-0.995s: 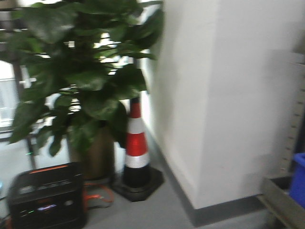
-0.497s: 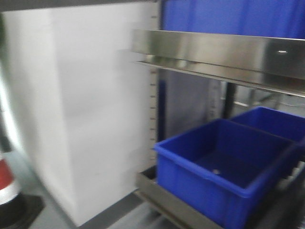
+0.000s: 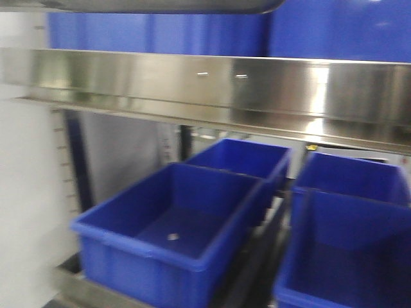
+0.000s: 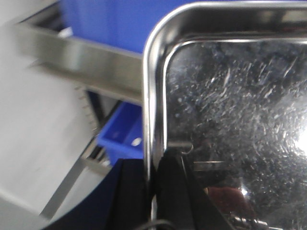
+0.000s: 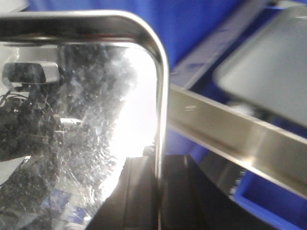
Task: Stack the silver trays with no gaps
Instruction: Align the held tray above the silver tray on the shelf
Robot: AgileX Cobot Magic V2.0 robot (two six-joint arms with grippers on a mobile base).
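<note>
I hold one silver tray between both grippers. In the left wrist view the tray (image 4: 240,96) fills the right side, shiny and scratched, and my left gripper (image 4: 153,165) is shut on its left rim. In the right wrist view the same tray (image 5: 72,96) fills the left side, and my right gripper (image 5: 158,165) is shut on its right rim. Its dark underside edge (image 3: 160,5) crosses the top of the front view. A second silver tray (image 5: 268,72) lies flat at the upper right of the right wrist view, beyond the shelf rail.
A brushed-steel shelf rail (image 3: 205,83) runs across in front, also in both wrist views (image 4: 86,62) (image 5: 230,134). Below it stand several blue bins (image 3: 167,224) (image 3: 347,250). More blue bins sit above the rail. A white wall (image 3: 32,212) is at left.
The front view has swung right, from the plant and traffic cone past the white pillar to face the shelf and blue bins.
</note>
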